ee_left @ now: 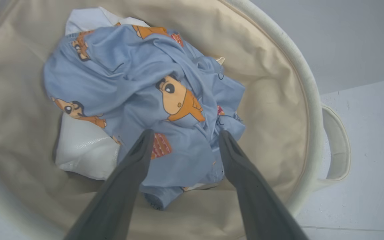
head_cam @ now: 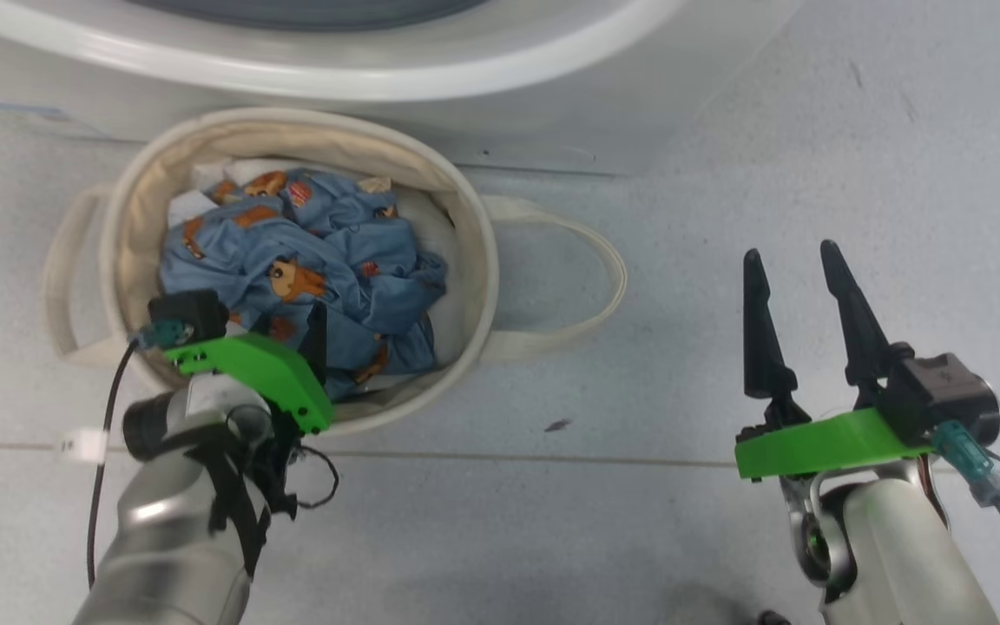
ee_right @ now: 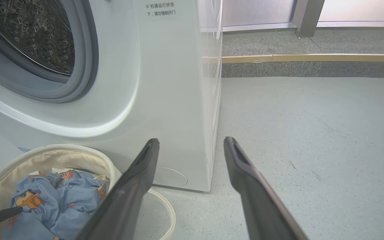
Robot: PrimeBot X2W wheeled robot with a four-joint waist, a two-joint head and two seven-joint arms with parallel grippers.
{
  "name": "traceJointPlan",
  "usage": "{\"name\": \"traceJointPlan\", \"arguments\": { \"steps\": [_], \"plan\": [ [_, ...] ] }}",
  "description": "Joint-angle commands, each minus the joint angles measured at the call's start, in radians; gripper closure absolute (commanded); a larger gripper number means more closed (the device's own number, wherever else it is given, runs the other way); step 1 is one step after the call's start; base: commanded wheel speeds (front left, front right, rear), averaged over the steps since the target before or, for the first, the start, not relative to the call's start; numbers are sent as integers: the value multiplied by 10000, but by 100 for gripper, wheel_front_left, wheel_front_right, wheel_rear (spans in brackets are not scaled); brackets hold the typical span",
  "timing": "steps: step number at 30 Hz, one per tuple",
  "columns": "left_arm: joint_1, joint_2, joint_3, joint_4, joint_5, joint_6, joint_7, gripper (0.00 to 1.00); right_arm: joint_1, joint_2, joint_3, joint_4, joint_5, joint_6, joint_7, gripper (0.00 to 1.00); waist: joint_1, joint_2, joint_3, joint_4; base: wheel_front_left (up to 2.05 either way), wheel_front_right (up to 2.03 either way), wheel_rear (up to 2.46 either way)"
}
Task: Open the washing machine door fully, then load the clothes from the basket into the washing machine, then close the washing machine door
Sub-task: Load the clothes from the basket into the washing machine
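Observation:
The cream basket (head_cam: 476, 260) stands on the floor in front of the white washing machine (head_cam: 378, 78). Inside lie the clothes (head_cam: 309, 252), blue fabric printed with brown bears. My left gripper (head_cam: 313, 325) reaches down into the basket from its near side. In the left wrist view it (ee_left: 185, 133) is open, its fingertips straddling a fold of the clothes (ee_left: 138, 83) without closing on it. My right gripper (head_cam: 792, 252) hovers open and empty over the floor to the right of the basket. The washing machine door is out of view. The drum (ee_right: 28, 30) stands uncovered inside its grey rubber ring (ee_right: 85, 66).
A white padded bag (ee_left: 85, 150) lies under the blue fabric. The basket's loop handle (head_cam: 587, 252) lies on the floor toward my right gripper. Grey floor (ee_right: 312, 133) stretches right of the machine to a raised ledge (ee_right: 312, 58).

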Motion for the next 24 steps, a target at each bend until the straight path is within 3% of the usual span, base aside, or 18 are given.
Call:
{"name": "traceJointPlan", "arguments": {
  "steps": [1, 18, 21, 24],
  "plan": [
    [-207, 208, 24, 10, -69, 154, 161, 0, -84, -32, 208, -358, 0, 2, -122, 0, -3, 0, 504, -225, 0, 0, 0],
    [-2643, 407, -833, 510, 323, 2789, 1741, 0, -800, -31, 105, -775, 53, 2, -122, 0, -3, 0, 2783, -633, 0, 0, 0],
    [-2806, 456, -1004, 523, 489, 3097, 1780, 0, -843, -31, 67, -842, 72, 2, -122, 0, -3, 0, 3013, -665, 0, 0, 0],
    [-2844, 453, -1190, 530, 620, 3119, 1816, 0, -851, -31, 38, -913, 80, 2, -122, 0, -3, 0, 3138, -651, 0, 0, 0]
  ]
}}
